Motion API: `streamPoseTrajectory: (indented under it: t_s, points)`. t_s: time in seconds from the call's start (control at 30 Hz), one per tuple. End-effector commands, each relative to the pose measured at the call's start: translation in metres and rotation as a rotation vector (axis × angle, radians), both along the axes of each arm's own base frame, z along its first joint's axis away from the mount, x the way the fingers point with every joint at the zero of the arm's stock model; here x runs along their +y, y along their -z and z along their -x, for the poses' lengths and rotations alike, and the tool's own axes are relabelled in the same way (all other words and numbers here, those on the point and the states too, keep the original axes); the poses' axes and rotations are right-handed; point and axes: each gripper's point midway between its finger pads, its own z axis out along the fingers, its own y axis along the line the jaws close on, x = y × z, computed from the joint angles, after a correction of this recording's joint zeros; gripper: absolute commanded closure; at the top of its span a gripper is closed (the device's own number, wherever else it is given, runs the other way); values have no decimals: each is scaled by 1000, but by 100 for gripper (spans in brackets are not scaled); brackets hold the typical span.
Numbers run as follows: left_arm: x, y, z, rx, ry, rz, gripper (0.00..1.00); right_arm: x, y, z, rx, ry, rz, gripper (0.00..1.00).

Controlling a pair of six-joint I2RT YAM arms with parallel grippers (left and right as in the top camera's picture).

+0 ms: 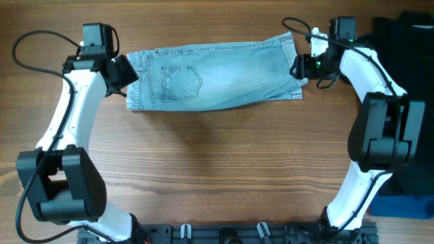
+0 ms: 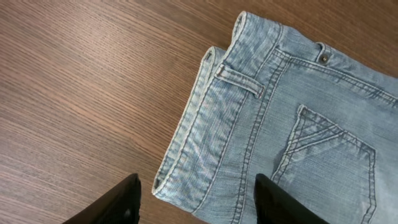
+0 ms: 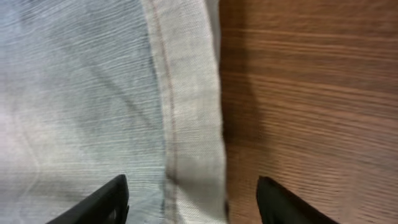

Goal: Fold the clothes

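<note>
The light blue denim shorts (image 1: 217,74) lie flat across the back of the table, folded in half lengthwise, waistband at the left and hemmed legs at the right, a back pocket facing up. My left gripper (image 1: 126,76) is open at the waistband end; in the left wrist view its fingers (image 2: 196,202) straddle the folded waistband corner (image 2: 205,155) just above it. My right gripper (image 1: 298,68) is open at the leg hem; in the right wrist view its fingers (image 3: 193,202) straddle the hem edge (image 3: 186,112).
Dark garments (image 1: 407,41) lie at the right edge of the table beyond my right arm. Bare wooden tabletop (image 1: 217,163) spreads in front of the shorts. A black rail (image 1: 224,234) runs along the front edge.
</note>
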Motion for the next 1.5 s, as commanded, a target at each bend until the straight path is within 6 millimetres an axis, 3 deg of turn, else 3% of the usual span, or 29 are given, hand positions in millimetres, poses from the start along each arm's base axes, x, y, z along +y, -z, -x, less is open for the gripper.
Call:
streamPoseTrajectory:
  t_s: [0.0,0.07,0.13,0.2,0.33,0.47,0.63,0.8,0.83,0.87,0.9,1.03,1.1,1.23,1.37,1.47]
  points:
    - [4,4,0,8,-4,-14,42,23,17,11,59,-48,-44,48]
    - [4,4,1,8,-4,-14,41,26,18,16,79,-55,-39,47]
    - [4,4,1,9,-5,-14,41,15,22,20,103,-36,23,44]
    - [4,4,1,8,-4,-14,41,2,24,17,92,-15,100,34]
    - [4,4,0,8,-5,-14,40,-3,23,8,59,7,121,29]
    - [4,4,0,8,-4,-14,40,-2,29,16,98,70,101,28]
    - [4,4,0,8,-4,-14,39,14,30,24,130,42,10,28]
    - [4,4,0,8,-4,-14,38,14,62,49,175,43,10,30]
    - [4,4,0,8,-4,-14,38,14,67,54,182,43,10,33]
    - [4,4,1,9,-4,-14,38,15,71,56,186,43,10,44]
    - [4,4,0,8,-4,-14,38,15,71,57,187,52,8,71]
    - [4,4,1,9,-4,-14,39,14,69,53,182,93,-2,78]
    - [4,4,0,7,-4,-14,41,13,68,49,170,93,0,96]
    - [4,1,-5,-18,-4,-16,43,-4,51,35,129,130,13,96]
    - [4,-7,-9,-44,-4,-17,42,-60,9,27,77,221,18,96]
    - [4,-10,-9,-52,-5,-17,40,-80,-14,22,12,190,44,96]
